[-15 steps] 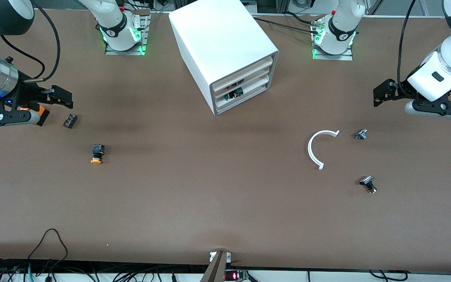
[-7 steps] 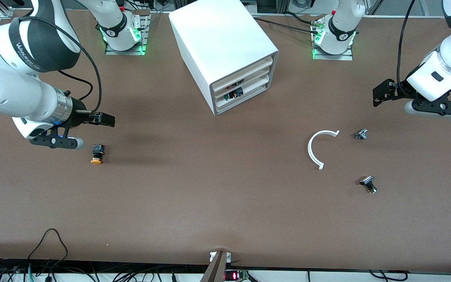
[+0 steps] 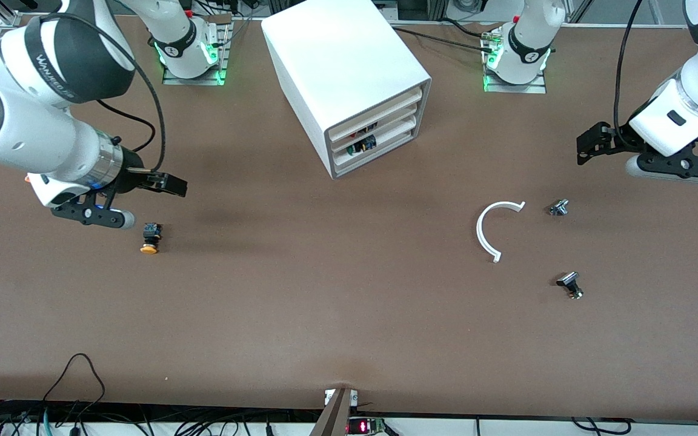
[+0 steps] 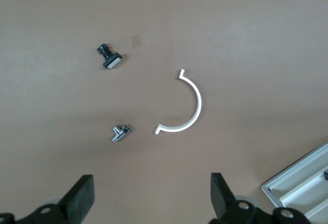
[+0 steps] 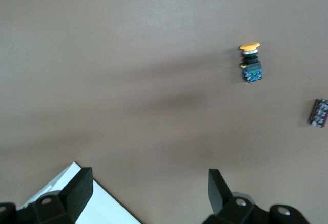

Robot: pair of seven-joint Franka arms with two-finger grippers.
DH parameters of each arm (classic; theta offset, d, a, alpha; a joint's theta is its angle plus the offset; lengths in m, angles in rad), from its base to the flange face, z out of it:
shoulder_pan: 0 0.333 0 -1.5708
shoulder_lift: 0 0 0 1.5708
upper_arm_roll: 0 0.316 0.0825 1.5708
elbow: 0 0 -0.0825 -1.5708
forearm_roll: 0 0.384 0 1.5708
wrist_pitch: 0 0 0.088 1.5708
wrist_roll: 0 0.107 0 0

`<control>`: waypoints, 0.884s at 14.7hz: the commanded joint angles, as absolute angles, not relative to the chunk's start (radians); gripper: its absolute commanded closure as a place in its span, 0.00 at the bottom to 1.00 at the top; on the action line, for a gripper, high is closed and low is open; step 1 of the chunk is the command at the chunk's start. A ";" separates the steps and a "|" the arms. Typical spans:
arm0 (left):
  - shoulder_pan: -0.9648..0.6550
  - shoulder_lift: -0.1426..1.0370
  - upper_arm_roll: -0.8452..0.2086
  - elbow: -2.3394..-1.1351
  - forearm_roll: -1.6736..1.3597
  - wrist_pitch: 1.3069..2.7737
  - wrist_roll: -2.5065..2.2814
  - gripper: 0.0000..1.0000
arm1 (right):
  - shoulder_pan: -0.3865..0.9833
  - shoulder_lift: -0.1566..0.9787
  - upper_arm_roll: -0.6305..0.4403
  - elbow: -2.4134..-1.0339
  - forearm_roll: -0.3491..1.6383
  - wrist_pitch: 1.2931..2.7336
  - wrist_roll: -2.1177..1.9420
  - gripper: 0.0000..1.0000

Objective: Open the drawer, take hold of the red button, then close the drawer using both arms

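The white cabinet stands at the table's back middle. Its three drawers are all pushed in. The middle drawer has a low cream front. The button shows only as a red and dark speck in the gap above that front. My right gripper is open and empty, over bare table toward the right arm's end, beside a yellow-capped button. My left gripper is open and empty, over bare table toward the left arm's end. Both grippers are far from the cabinet. Open jaws also show in the left wrist view and the right wrist view.
A white half-ring and two small metal parts lie toward the left arm's end. A dark chip lies near the yellow-capped button. An orange bit peeks from under the right arm.
My right arm has swung in from the table's end toward the middle and now covers the orange box and the dark chip. My left arm has not moved.
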State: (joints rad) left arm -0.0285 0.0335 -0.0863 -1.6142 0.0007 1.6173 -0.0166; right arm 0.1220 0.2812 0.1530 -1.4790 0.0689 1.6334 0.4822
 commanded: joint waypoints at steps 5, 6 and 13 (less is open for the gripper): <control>-0.028 0.041 -0.094 -1.585 0.012 1.594 -0.034 0.00 | 0.159 0.322 0.152 -1.476 0.060 1.684 0.522 0.01; -0.028 0.043 -0.100 -1.585 0.012 1.594 -0.037 0.00 | 0.182 0.324 0.152 -1.476 0.069 1.692 0.549 0.01; -0.032 0.060 -0.124 -1.571 -0.041 1.536 -0.046 0.00 | 0.239 0.354 0.152 -1.473 0.071 1.752 0.741 0.01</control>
